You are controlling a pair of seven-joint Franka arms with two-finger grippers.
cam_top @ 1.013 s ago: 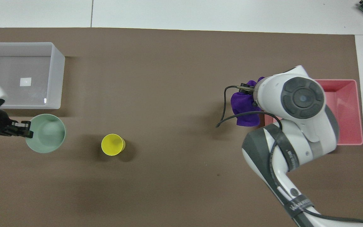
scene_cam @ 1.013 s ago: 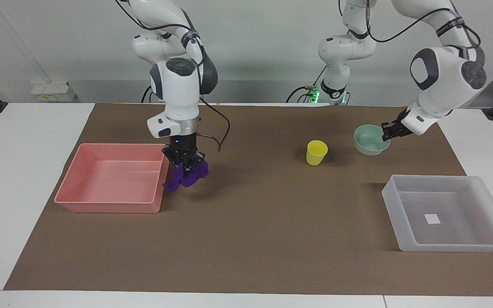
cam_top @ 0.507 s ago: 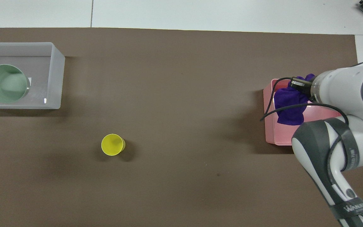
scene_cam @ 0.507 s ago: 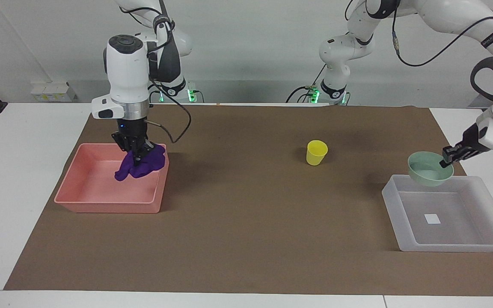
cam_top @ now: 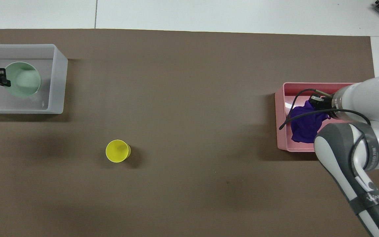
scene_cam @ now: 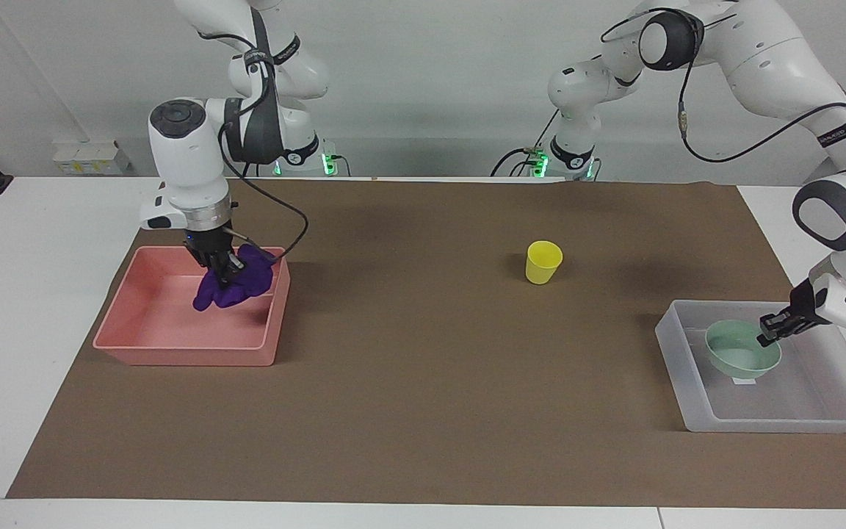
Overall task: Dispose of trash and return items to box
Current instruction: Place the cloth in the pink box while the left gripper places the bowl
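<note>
My right gripper (scene_cam: 222, 273) is shut on the purple cloth (scene_cam: 236, 283) and holds it inside the pink tray (scene_cam: 181, 357), at the tray's end toward the table's middle. The cloth (cam_top: 304, 125) hangs from the gripper (cam_top: 317, 103) in the overhead view too. My left gripper (scene_cam: 767, 335) is shut on the rim of the mint-green bowl (scene_cam: 740, 354) and holds it low inside the translucent box (scene_cam: 761, 423), over the sticker. The bowl (cam_top: 23, 79) and box (cam_top: 58, 82) show from above, with the left gripper (cam_top: 3, 79) at the bowl's rim. The yellow cup (scene_cam: 543, 261) stands upright on the mat.
The brown mat (scene_cam: 423, 382) covers most of the white table. The pink tray (cam_top: 280, 121) lies at the right arm's end, the box at the left arm's end. The yellow cup (cam_top: 118, 150) stands between them, closer to the box.
My right gripper carried the cloth from beside the pink tray to over it and lowered it inside. My left gripper lifted the bowl off the mat and lowered it into the box.
</note>
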